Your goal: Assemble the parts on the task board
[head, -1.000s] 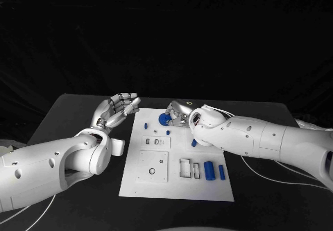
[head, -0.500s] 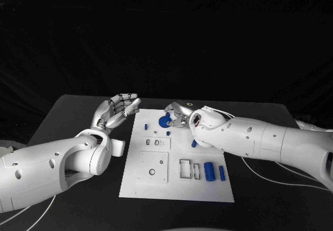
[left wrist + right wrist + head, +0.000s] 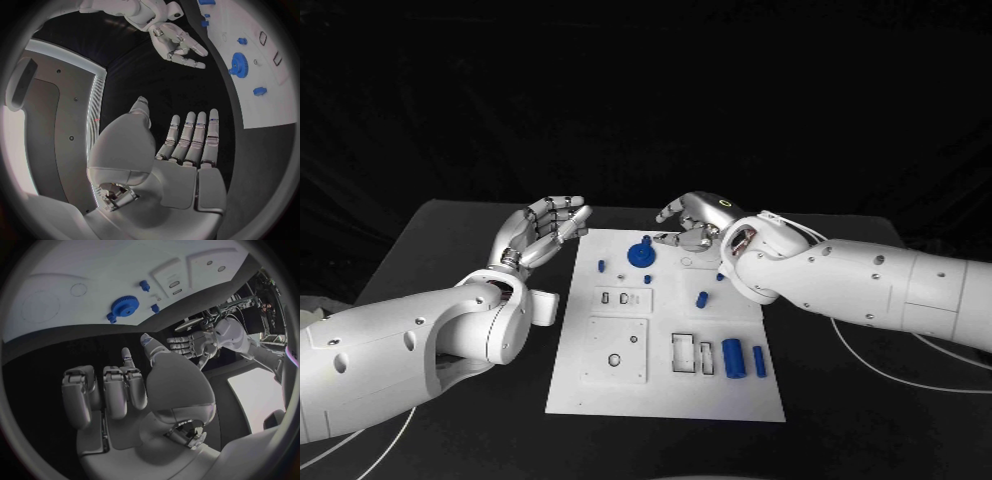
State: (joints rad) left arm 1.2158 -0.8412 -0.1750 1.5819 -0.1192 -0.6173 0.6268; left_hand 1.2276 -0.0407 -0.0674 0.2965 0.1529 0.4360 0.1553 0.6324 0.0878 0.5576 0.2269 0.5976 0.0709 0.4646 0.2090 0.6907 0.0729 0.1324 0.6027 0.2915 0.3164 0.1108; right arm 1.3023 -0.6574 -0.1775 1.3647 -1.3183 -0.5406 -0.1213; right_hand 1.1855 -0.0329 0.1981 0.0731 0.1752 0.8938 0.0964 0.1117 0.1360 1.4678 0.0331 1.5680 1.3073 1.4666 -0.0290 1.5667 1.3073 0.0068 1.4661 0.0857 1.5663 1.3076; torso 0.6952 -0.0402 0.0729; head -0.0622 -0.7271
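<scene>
the blue gear (image 3: 640, 253) stands at the far end of the white board (image 3: 668, 390). the right hand (image 3: 692, 217) hovers just beyond the gear, fingers loose and empty; the left hand (image 3: 545, 228) waits beside the board, released. next probably calls for picking another blue piece.

White board (image 3: 668, 390), blue parts (image 3: 733, 356).

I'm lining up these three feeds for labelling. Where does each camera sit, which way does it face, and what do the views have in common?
Head view: on the robot's head, looking down at the task board; both arms enter, left hand and right hand at the board's far end.
Left wrist view: behind the left hand, facing past its fingers toward the right hand.
Right wrist view: behind the right hand, facing the board and the left hand.
Shared: all show the blue gear.
</scene>
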